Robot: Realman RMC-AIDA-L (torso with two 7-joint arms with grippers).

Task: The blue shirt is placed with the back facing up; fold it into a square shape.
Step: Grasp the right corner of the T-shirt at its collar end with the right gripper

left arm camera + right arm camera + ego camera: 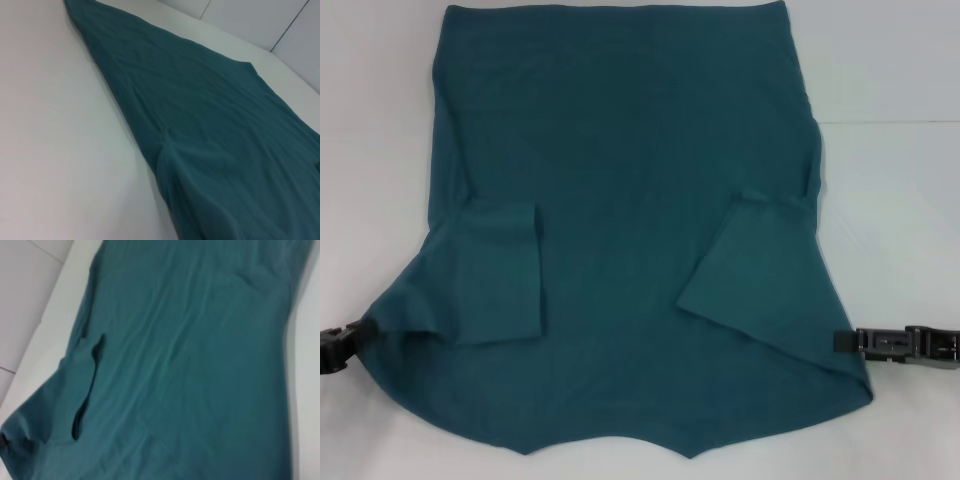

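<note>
Left gripper [340, 345]: a black, blocky body of matte plastic with stepped, angular edges, cut off by the picture's border. Right gripper [900, 343]: a long black assembly of rectangular segments with lighter grey recesses and notches along its top face, and a squared, darker plate at its inner end.

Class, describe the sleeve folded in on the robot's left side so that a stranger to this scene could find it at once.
Start from the blue shirt, which covers most of the white table. On its near half, two flaps lie folded inward. The left sleeve is the squarish one lying straight, near the left claw; the right sleeve lies slanted.
</note>
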